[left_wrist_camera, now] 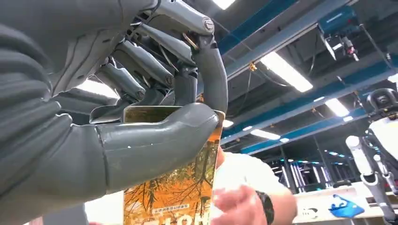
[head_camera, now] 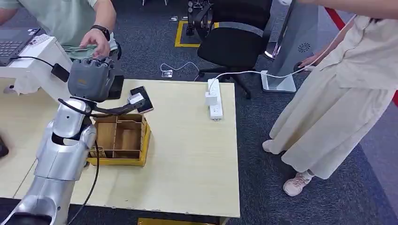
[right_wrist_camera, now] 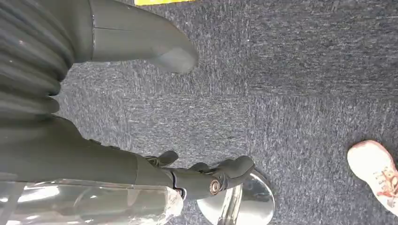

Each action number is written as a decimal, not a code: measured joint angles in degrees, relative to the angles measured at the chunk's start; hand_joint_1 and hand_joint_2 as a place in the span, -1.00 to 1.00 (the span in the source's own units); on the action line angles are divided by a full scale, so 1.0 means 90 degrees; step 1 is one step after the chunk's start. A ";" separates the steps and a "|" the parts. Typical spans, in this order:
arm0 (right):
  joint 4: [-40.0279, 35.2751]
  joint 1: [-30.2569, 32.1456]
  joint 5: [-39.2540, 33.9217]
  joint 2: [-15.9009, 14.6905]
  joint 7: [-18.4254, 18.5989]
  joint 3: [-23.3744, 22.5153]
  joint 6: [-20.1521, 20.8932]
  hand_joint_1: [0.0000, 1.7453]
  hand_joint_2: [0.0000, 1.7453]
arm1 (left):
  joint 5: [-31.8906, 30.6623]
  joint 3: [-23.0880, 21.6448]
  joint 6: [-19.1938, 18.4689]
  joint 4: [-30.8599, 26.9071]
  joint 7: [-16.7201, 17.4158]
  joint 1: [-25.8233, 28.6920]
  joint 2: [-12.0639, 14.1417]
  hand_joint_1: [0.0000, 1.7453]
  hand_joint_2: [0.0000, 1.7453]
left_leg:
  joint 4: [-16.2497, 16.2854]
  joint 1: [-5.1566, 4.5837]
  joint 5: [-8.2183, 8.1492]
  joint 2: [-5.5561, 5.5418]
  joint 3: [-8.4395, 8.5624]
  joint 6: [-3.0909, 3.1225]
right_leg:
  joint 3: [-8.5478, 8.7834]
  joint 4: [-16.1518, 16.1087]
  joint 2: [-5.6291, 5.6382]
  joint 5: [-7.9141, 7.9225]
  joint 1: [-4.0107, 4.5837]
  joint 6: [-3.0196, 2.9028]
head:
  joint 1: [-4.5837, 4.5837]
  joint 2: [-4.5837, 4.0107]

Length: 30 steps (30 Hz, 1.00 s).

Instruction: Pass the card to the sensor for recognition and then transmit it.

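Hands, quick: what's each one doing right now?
Left hand: holding the orange card between thumb and fingers.
Right hand: open, holding nothing, hanging over the carpet.

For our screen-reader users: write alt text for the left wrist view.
The robot's left hand grips an orange card printed with trees, thumb across its face. A person's hand wearing a dark wristband reaches toward the card's edge, under ceiling lights.
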 joint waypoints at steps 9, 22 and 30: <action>0.0046 0.0001 -0.0019 0.0007 0.0022 0.0015 0.0000 -1.00 1.00 | 0.0000 -0.0204 0.0044 0.0340 0.0403 -0.0238 -0.0092 1.00 1.00 | 0.0000 0.0000 0.0000 0.0000 0.0000 0.0000 | 0.0000 0.0000 0.0001 0.0000 0.0000 0.0000 | 0.0000 -0.0002; 0.0063 0.0059 -0.0073 0.0007 0.0044 -0.0015 0.0000 -1.00 1.00 | 0.0000 -0.0405 0.0051 0.0922 0.0636 -0.0470 -0.0032 1.00 1.00 | 0.0000 0.0000 0.0000 0.0001 0.0000 0.0000 | 0.0000 0.0000 0.0002 0.0000 0.0000 0.0000 | 0.0000 0.0000; 0.0063 0.0078 -0.0068 0.0007 0.0044 -0.0029 0.0000 -1.00 1.00 | 0.0000 -0.0461 0.0049 0.1042 0.0707 -0.0483 -0.0024 1.00 1.00 | 0.0000 0.0000 0.0000 0.0001 0.0000 0.0000 | 0.0000 0.0000 0.0001 0.0000 0.0000 0.0000 | 0.0000 -0.0002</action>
